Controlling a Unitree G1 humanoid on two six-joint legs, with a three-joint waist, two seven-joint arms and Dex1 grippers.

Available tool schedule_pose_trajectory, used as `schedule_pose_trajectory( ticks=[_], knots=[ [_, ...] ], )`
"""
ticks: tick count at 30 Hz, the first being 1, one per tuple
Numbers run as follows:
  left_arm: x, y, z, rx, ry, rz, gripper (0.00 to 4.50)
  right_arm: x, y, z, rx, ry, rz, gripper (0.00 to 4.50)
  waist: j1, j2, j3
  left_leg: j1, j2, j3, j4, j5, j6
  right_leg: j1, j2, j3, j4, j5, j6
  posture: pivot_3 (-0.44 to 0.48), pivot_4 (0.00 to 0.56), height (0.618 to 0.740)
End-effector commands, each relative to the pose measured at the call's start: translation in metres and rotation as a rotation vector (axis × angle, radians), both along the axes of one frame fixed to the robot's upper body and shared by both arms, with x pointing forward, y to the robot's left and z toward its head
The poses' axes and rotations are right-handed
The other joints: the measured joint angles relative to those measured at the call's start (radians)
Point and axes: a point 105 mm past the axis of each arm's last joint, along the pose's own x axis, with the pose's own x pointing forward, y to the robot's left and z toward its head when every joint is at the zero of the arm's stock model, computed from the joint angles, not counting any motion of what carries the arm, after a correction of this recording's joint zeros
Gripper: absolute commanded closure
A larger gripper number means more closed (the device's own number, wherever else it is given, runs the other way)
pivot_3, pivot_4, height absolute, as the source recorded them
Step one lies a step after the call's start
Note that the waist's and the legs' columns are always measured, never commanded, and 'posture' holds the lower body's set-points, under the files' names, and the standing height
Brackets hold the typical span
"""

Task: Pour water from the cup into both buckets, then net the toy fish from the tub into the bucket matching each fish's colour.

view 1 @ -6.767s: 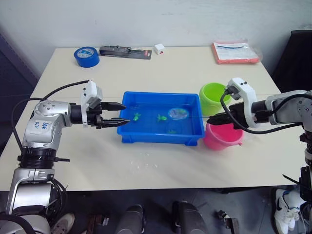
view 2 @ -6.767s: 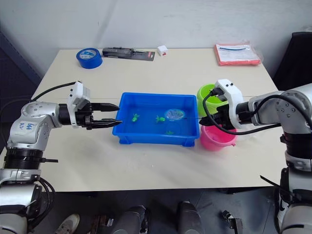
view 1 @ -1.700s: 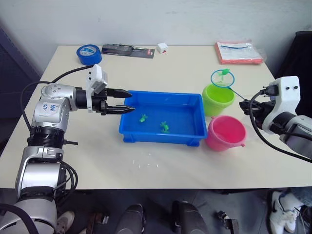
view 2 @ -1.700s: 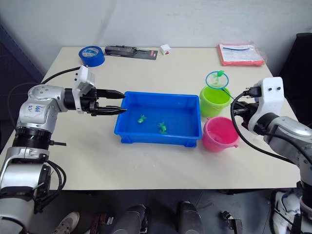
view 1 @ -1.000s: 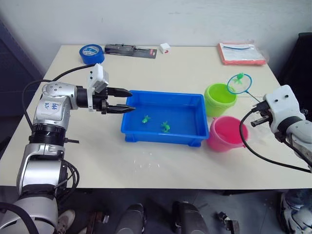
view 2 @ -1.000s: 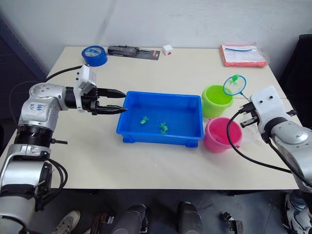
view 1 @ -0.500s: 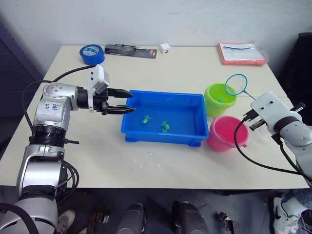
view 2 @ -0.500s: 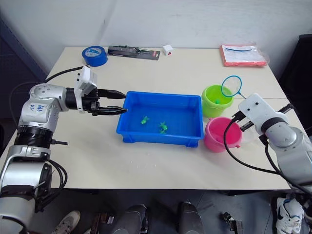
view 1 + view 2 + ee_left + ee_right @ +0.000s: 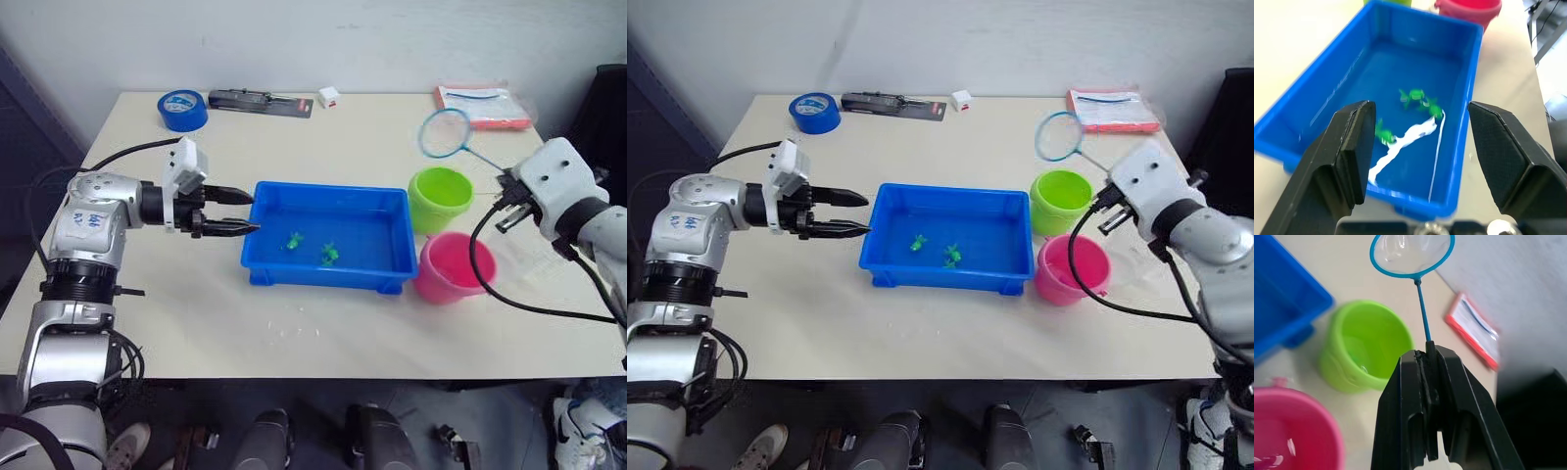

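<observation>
Head view: left gripper (image 9: 245, 212) spread, tips at the tub (image 9: 328, 276) left rim; right gripper (image 9: 508, 191) holds the net (image 9: 444, 133) above the table, beyond the green bucket (image 9: 441, 199); pink bucket (image 9: 457, 267) just below it.

Left wrist: fingers (image 9: 1347, 147) wide apart, green fish (image 9: 1411, 95) in the tub ahead.

Right wrist: jaws clamped on the net stick, hoop empty.

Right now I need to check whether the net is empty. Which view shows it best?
The right wrist view: the net stands close, its mesh bare, the stick clamped in the right gripper. Both eye views show the hoop small, raised over the table beyond the green bucket.
</observation>
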Motion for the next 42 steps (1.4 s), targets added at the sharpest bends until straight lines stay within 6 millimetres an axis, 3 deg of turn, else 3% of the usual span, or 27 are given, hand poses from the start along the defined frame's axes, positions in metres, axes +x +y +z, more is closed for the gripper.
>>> schedule_pose_trajectory(
  ticks=[1, 9, 13, 19, 42],
  knots=[
    [-0.007, 0.007, 0.008, 0.009, -0.041, 0.002, 1.24, -0.013, 0.021, 0.005, -0.019, 0.137, 0.178, 3.7, 0.002, 0.0, 0.0, 0.0, 0.0, 0.0, 0.0, 0.0, 0.0, 0.0, 0.0, 0.0, 0.0, 0.0, 0.0, 0.0, 0.15, 0.737],
    [-0.016, 0.009, 0.003, -0.02, -0.041, 0.034, 1.24, -0.011, 0.028, -0.011, -0.148, 0.268, 0.24, 3.7, 0.003, 0.0, 0.0, 0.0, 0.0, -0.001, 0.001, -0.001, 0.0, 0.0, -0.005, 0.0, 0.0, 0.0, 0.0, 0.0, 0.15, 0.737],
    [-0.024, 0.009, -0.003, -0.022, -0.023, 0.042, 1.24, -0.003, 0.034, -0.033, -0.255, 0.341, 0.234, 3.7, 0.0, 0.0, 0.0, 0.0, 0.0, -0.001, 0.001, -0.001, 0.0, 0.0, -0.005, 0.0, 0.0, 0.0, 0.0, 0.0, 0.15, 0.737],
    [-0.034, 0.013, -0.013, 0.012, 0.019, 0.045, 1.24, -0.001, 0.044, -0.046, -0.26, 0.403, 0.233, 3.7, 0.0, 0.0, 0.0, -0.001, 0.0, -0.001, 0.001, -0.001, 0.0, -0.001, -0.006, 0.0, 0.0, 0.0, 0.0, 0.0, 0.15, 0.737],
    [-0.045, 0.015, -0.008, -0.016, 0.014, 0.091, 1.24, 0.003, 0.094, -0.072, -0.244, 0.514, 0.305, 3.7, -0.002, 0.0, 0.0, -0.001, 0.0, -0.001, 0.001, -0.001, -0.001, -0.001, -0.006, 0.001, 0.0, 0.0, 0.0, 0.0, 0.15, 0.737]
  ],
)
